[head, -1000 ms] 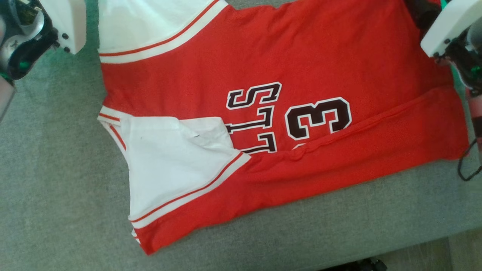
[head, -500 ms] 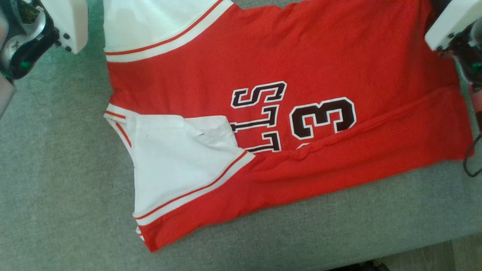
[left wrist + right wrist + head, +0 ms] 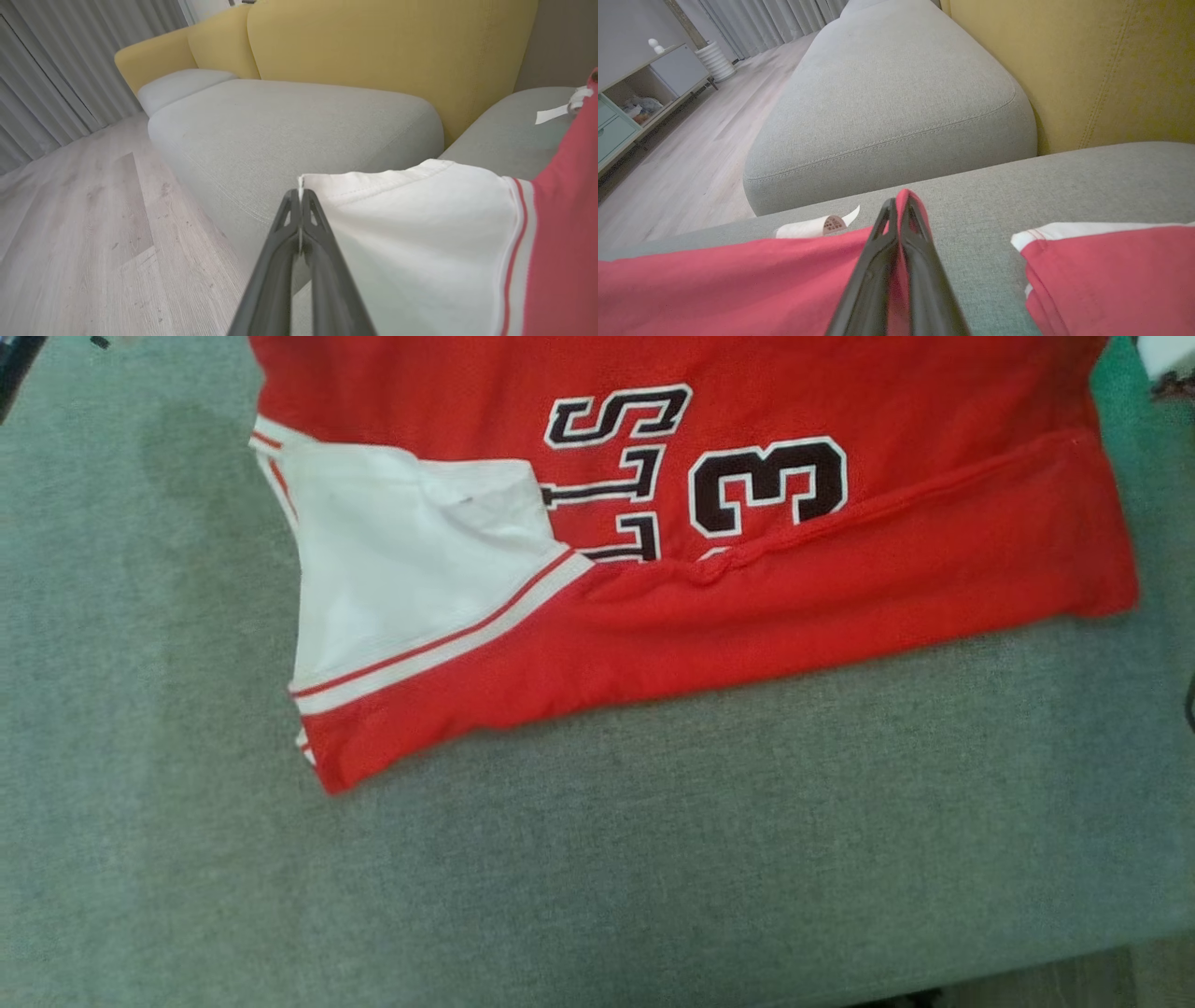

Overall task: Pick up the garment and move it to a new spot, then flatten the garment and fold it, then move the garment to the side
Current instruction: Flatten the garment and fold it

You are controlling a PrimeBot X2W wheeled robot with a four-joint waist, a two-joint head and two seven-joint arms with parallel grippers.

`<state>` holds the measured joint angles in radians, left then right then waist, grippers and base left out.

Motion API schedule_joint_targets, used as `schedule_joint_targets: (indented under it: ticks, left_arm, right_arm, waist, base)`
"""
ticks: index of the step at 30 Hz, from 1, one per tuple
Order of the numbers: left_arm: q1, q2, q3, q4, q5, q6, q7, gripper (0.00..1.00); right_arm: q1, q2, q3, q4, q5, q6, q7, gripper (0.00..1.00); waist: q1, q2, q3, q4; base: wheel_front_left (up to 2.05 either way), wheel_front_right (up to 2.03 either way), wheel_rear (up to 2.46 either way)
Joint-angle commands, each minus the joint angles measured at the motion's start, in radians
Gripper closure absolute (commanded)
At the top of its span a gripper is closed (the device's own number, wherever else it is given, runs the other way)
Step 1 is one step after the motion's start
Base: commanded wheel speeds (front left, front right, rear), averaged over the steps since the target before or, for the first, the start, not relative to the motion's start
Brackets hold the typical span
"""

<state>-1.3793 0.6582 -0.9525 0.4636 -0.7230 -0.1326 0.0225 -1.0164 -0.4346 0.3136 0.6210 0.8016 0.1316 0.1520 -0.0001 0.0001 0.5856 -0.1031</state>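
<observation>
**Head view.** A red-and-white knit garment [image 3: 840, 607] printed with dark block lettering lies across the far part of a grey woven seat cushion [image 3: 653, 859]. Its near long edge is turned over onto itself, and the folded lip runs just below the numeral. A white sleeve panel [image 3: 401, 560] with red striping ends at the garment's left corner. A broad bare band of grey fabric separates the folded edge from the cushion's front rim.

**Left wrist view.** The left gripper [image 3: 300, 192] has its dark fingers pressed together on the stitched hem of the white panel.

**Right wrist view.** The right gripper [image 3: 901, 201] pinches a peak of red cloth, apparently a hem corner. A white care label [image 3: 817, 227] lies just beside it. A yellow upholstered backrest [image 3: 1087, 70] bounds the far side, and pale wood floor [image 3: 70, 233] lies beyond the cushions.
</observation>
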Motion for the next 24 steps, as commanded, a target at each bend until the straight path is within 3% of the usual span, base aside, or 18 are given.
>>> schedule_joint_targets:
  ticks: [1, 11, 24]
  left_arm:
    - [-0.035, 0.038, 0.048, -0.006, -0.002, 0.002, -0.021, 1.0]
    - [0.158, 0.097, -0.01, -0.152, -0.05, 0.019, -0.133, 1.0]
    - [0.502, 0.225, -0.058, -0.465, -0.068, 0.203, -0.221, 1.0]
  right_arm:
    - [0.005, -0.023, -0.001, -0.034, 0.012, -0.001, -0.01, 1.0]
    - [0.175, -0.094, 0.023, -0.116, 0.058, -0.001, -0.065, 1.0]
    - [0.434, -0.145, -0.021, -0.194, 0.074, -0.001, -0.128, 1.0]
  waist:
    - [0.0001, -0.0001, -0.013, 0.006]
    - [0.0001, -0.0001, -0.084, 0.052]
    - [0.0001, -0.0001, -0.175, 0.082]
  base:
    - [0.0, 0.0, 0.0]
    - [0.0, 0.0, 0.0]
    - [0.0, 0.0, 0.0]
